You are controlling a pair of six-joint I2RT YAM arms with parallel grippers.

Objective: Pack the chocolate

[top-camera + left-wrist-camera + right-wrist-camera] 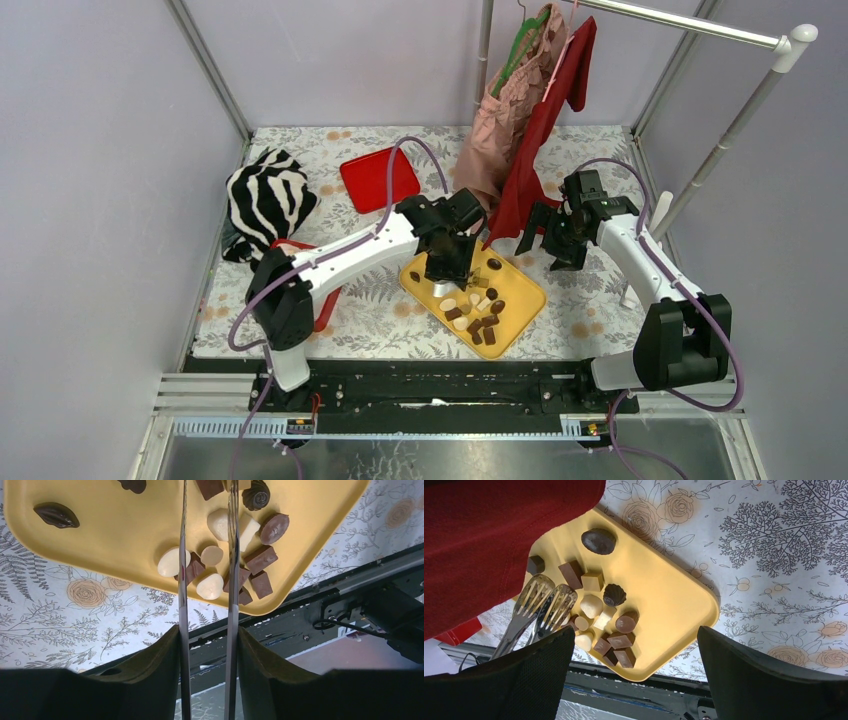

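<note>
Chocolate [478, 310] lies on the yellow tray [523, 285], which sits on the flowered bench [370, 310] between my two arms. Most pieces, dark brown, tan and cream, are bunched toward the tray's near corner, and a few dark ones sit apart farther back. My left claw [447, 262] hangs right over the tray, and my wrist view shows the claw [206, 645] partly closed on a pair of metal tongs [182, 580]. Their two thin blades run out side by side between my fingers and across the pile [261, 559] on the tray [120, 535]. From the right wrist I see the slotted tong ends [541, 605] down at the left side of the heap [591, 605]; I cannot tell whether they touch a piece. My right claw [552, 235] is held up just beyond the tray's right side, its jaws spread as wide as they go and holding nothing [634, 635], looking down on the tray [664, 595]. A red cloth [499, 535] hangs across the upper left of that view.
</note>
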